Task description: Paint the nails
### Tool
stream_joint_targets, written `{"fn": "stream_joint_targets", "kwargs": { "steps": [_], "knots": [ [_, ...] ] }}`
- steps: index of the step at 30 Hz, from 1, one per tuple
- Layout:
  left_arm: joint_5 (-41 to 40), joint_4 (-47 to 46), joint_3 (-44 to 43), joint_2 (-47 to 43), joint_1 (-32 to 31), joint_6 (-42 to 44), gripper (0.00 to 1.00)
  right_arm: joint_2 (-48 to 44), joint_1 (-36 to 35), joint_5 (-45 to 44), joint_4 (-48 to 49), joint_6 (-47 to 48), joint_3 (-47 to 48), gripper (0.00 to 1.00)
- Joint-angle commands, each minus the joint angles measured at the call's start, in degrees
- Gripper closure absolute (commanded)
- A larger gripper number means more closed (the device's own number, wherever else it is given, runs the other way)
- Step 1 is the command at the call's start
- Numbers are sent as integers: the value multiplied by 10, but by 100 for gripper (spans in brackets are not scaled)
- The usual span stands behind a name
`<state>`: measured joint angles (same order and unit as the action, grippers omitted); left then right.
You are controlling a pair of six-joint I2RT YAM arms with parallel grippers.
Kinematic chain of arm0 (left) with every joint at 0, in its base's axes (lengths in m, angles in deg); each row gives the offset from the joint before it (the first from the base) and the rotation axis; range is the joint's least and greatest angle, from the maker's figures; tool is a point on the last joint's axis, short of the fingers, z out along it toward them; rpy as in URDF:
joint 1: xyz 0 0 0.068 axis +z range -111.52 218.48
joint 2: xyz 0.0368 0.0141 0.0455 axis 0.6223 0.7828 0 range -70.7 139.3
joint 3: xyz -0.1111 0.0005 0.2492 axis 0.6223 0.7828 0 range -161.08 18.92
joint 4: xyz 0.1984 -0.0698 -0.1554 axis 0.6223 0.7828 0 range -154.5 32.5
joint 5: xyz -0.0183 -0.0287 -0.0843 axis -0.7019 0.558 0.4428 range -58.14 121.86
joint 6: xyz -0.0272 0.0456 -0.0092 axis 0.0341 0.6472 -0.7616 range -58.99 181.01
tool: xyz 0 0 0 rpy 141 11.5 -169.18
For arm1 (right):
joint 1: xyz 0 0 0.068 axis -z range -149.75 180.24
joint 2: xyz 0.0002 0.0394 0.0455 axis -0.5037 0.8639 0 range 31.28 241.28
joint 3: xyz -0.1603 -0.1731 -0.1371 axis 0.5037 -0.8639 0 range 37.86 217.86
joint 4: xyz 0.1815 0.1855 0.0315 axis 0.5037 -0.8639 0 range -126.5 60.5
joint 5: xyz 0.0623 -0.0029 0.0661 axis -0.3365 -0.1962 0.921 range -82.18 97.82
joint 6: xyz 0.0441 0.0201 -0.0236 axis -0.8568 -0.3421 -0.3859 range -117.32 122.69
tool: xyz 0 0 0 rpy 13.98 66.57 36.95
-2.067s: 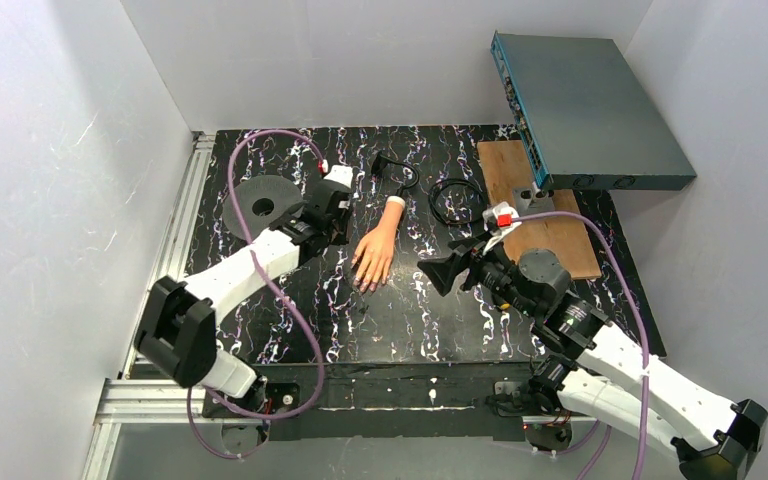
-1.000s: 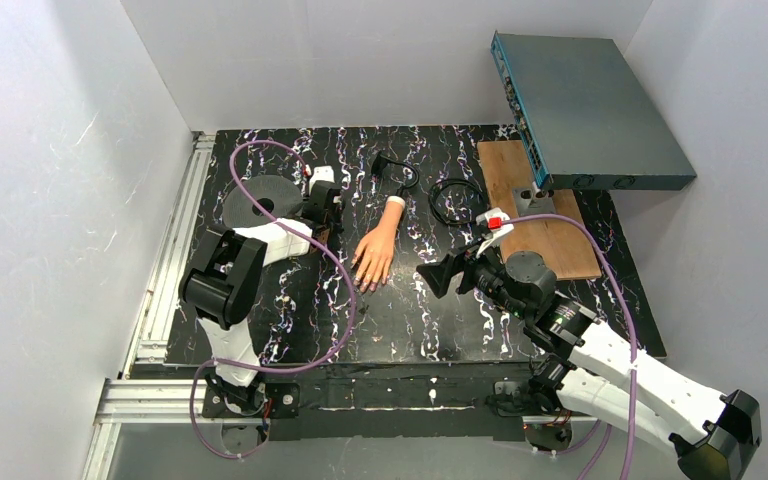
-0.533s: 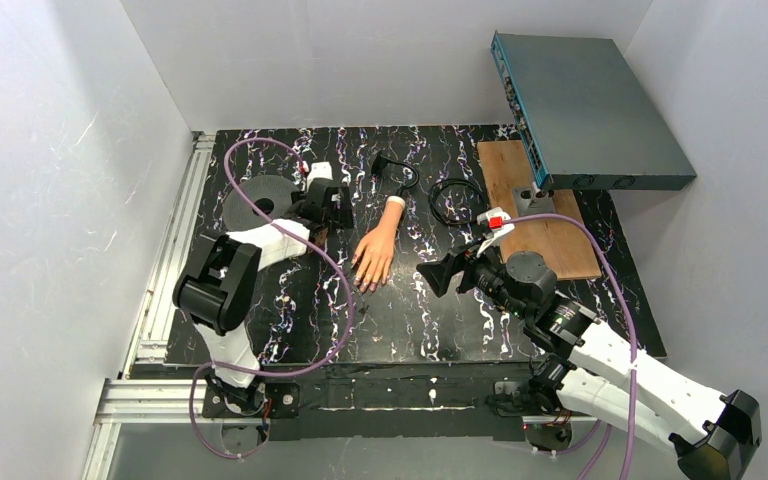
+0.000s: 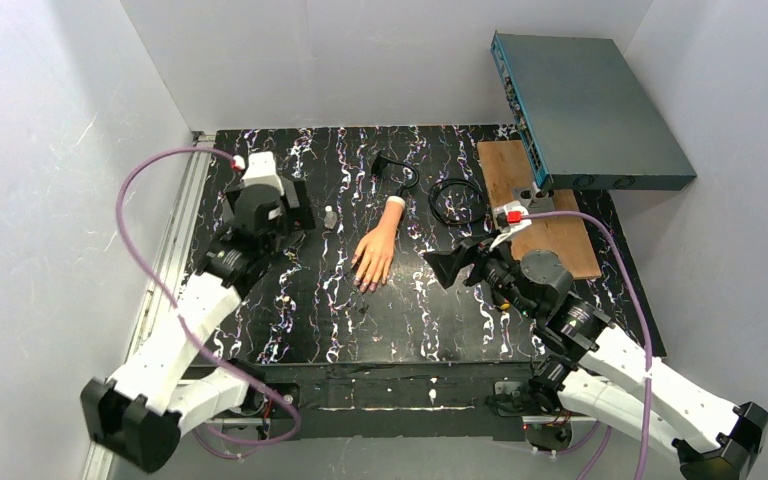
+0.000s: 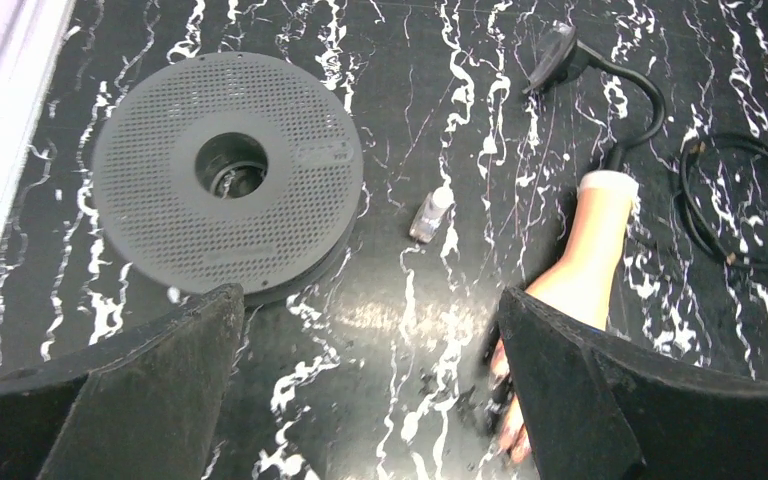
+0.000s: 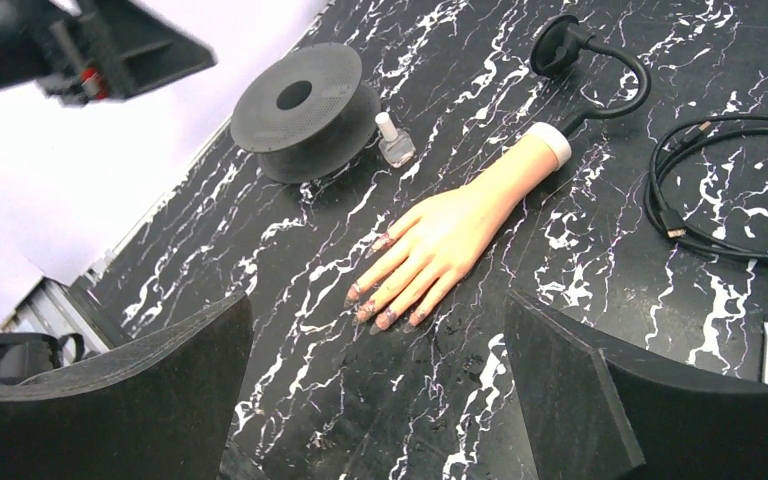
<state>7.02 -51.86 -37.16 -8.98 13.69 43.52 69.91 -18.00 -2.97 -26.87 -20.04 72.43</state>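
The mannequin hand (image 6: 450,235) lies palm down near the middle of the black marbled tabletop (image 4: 410,320). Its white wrist stub is toward the far edge and its fingers point back toward the arms. The nails (image 6: 385,318) sit at those fingertips, small and dark purplish, facing up. A small clear bottle (image 6: 393,140) stands upright between the mannequin hand and a grey spool (image 6: 300,110), close to the spool. The left hand (image 5: 370,380) hangs above the tabletop near the spool, its jaws spread wide with nothing between them. The right hand (image 6: 375,390) is to the right of the mannequin hand and faces it, jaws equally wide and holding nothing. A coiled black cable (image 6: 720,180) lies to the right of the wrist stub.
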Motion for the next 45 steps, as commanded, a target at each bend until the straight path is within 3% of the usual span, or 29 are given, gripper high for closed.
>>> {"fn": "stream_joint_targets", "kwargs": {
  "steps": [1, 10, 14, 24, 45],
  "knots": [
    [24, 82, 40, -106, 5, 53, 2, -19, -1, -34, -18, -36, 30, 0],
    [47, 134, 106, -237, 5, 72, 2, -14, -1, -59, -103, -121, 35, 0],
    [67, 101, 182, -274, 4, 94, 2, -19, -1, -53, -114, -117, 10, 0],
    [103, 102, 167, -256, 4, 91, 2, -43, -1, -60, -109, -118, -34, 0],
    [139, 93, 171, -262, 5, 97, 2, -11, -1, -80, -106, -102, -8, 0]
  ]
}}
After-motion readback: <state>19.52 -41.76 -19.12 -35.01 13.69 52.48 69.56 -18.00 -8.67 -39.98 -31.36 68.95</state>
